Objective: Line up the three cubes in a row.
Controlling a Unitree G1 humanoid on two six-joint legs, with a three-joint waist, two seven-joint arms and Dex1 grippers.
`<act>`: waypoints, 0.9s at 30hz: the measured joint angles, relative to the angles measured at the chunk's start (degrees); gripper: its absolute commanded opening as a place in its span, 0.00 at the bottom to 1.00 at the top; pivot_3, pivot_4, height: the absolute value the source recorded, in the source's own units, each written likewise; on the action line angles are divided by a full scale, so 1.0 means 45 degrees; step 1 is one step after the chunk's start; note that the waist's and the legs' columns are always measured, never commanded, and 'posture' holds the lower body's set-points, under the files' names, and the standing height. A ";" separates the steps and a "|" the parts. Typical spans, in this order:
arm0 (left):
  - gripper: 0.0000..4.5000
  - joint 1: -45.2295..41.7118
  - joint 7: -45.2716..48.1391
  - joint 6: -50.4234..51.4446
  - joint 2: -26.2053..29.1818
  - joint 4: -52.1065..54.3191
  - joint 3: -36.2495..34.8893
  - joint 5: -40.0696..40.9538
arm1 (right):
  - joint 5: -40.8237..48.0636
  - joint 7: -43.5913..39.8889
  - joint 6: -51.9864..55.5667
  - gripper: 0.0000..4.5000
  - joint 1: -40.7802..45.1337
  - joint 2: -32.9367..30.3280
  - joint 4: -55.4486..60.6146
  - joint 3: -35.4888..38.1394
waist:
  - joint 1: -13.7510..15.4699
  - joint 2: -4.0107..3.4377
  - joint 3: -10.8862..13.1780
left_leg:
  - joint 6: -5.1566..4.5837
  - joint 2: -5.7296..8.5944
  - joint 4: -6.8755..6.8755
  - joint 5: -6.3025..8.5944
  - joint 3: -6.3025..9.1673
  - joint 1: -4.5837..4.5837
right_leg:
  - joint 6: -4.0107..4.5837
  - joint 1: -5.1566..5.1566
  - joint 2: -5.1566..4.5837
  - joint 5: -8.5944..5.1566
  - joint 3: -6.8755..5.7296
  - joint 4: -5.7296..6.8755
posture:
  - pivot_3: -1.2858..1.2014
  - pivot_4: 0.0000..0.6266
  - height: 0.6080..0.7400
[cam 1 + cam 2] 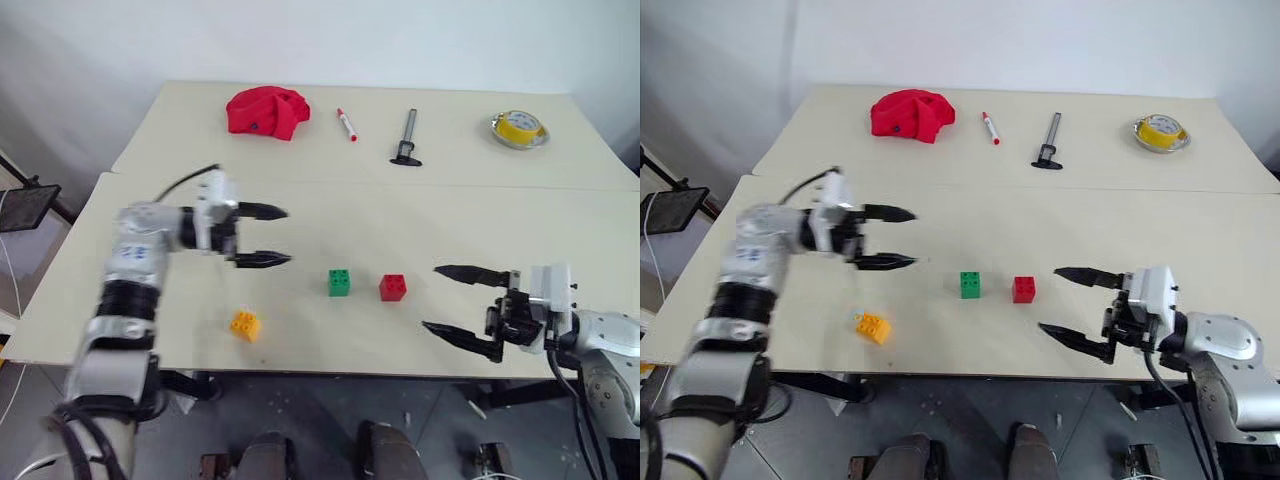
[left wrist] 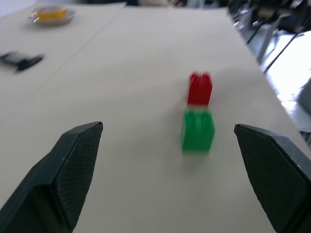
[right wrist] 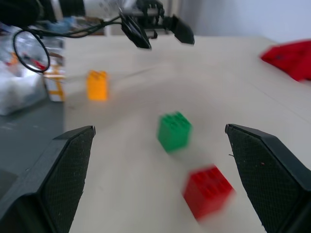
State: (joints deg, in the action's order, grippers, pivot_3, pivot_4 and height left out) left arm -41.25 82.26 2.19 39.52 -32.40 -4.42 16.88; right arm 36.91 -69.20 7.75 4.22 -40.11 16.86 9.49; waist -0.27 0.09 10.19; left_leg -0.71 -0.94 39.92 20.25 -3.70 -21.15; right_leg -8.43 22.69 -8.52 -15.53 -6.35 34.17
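three cubes (image 1: 339, 282), two tables (image 1: 450, 215)

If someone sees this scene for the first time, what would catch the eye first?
Probably the three bright cubes near the table's front edge: the green cube and red cube side by side, the orange-yellow cube apart, nearer the edge. Next, the two open end effectors, left and right, flank them, holding nothing.

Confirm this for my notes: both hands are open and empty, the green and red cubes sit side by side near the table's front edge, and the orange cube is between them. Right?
Not quite. The orange cube is not between them; it lies apart, to the left of the green cube, nearer the front edge, as the left eye view shows. The rest holds: green and red cube sit side by side, and the left hand and right hand are open and empty.
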 measured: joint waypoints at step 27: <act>0.96 0.4105 0.0842 -0.2100 0.1128 0.3092 0.1305 0.0897 | -0.0378 -0.1050 0.0269 1.00 -0.1048 -0.0898 -0.0461 -0.0469 | 0.0154 0.0018 0.0008 | -0.0021 -0.0015 0.0027 0.0066 -0.0065 -0.0002 | 0.0001 0.0013 -0.0005 0.0001 -0.0026 -0.0004 | 0.52 0.24 1.00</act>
State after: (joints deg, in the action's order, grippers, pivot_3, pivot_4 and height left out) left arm -22.78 86.04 -7.26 44.59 -18.48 1.45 20.92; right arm 35.21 -73.92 8.96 -0.50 -44.15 14.79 7.38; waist 0.42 0.17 10.23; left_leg -0.81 -1.01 40.03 20.55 -3.99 -21.16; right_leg -8.42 22.74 -8.55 -15.52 -6.47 34.15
